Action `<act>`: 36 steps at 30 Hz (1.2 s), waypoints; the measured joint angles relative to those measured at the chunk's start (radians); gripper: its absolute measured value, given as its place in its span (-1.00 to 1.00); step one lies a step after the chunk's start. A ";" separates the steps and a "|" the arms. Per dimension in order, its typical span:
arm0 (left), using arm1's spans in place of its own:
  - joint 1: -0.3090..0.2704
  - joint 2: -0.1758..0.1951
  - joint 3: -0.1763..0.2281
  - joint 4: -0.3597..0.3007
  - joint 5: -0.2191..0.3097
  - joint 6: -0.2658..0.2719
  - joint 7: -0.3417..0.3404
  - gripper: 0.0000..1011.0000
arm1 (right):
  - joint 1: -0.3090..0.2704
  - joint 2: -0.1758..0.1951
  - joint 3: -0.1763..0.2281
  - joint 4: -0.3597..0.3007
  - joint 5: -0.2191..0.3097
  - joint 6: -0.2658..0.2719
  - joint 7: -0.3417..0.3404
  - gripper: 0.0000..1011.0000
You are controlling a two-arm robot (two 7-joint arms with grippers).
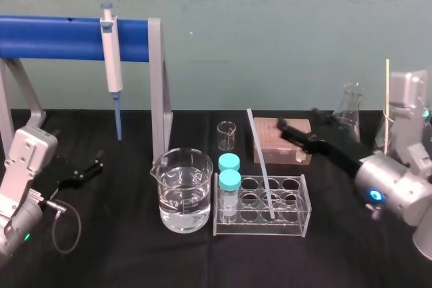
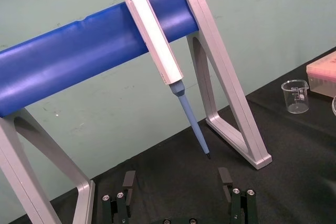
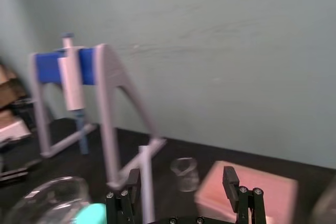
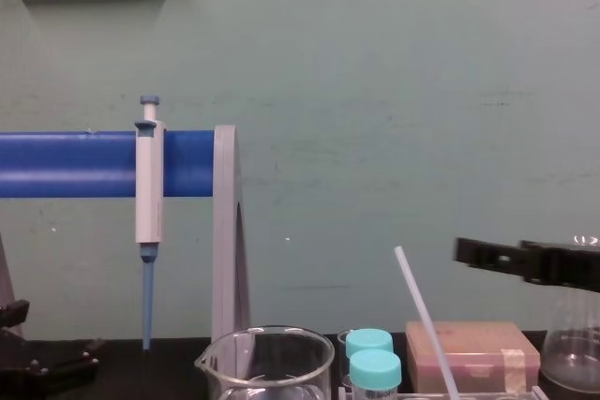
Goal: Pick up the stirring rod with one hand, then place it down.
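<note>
The stirring rod (image 1: 262,166) is a thin white rod leaning in the clear tube rack (image 1: 262,228), its top tilted back and to the left. It rises beside the teal caps in the chest view (image 4: 427,325). My right gripper (image 1: 299,123) hovers open above the pink box, just right of the rod's top, holding nothing. In the right wrist view the rod (image 3: 146,182) stands between the spread fingers (image 3: 181,182), close to one of them. My left gripper (image 1: 91,166) rests open at the table's left (image 2: 177,182), holding nothing.
A white-and-blue pipette (image 1: 112,65) hangs on the blue bar stand (image 1: 158,85). A beaker of water (image 1: 182,190) sits left of the rack, and two teal-capped vials (image 1: 229,183) stand in it. A small beaker (image 1: 226,135), pink box (image 1: 270,141) and flask (image 1: 351,109) lie behind.
</note>
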 joint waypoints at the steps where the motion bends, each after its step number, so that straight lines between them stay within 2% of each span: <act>1: 0.000 0.000 0.000 0.000 0.000 0.000 0.000 0.98 | 0.005 -0.003 -0.005 -0.002 0.004 0.014 0.009 0.98; 7: 0.000 0.000 0.000 0.000 0.000 0.000 0.000 0.98 | 0.054 -0.021 -0.055 -0.005 0.003 0.097 0.056 0.98; 11: 0.000 0.000 0.000 0.000 0.000 0.000 0.000 0.98 | 0.077 -0.030 -0.077 0.014 -0.020 0.116 0.057 0.98; 16: 0.000 0.000 0.000 0.000 0.000 0.000 0.000 0.98 | 0.117 -0.061 -0.105 0.073 -0.058 0.147 0.045 0.98; 27: 0.000 0.000 0.000 0.000 0.000 0.000 0.000 0.98 | 0.143 -0.102 -0.110 0.133 -0.091 0.158 0.040 0.98; 36: 0.000 0.000 0.000 0.000 0.000 0.000 0.000 0.98 | 0.146 -0.106 -0.112 0.140 -0.103 0.156 0.041 0.98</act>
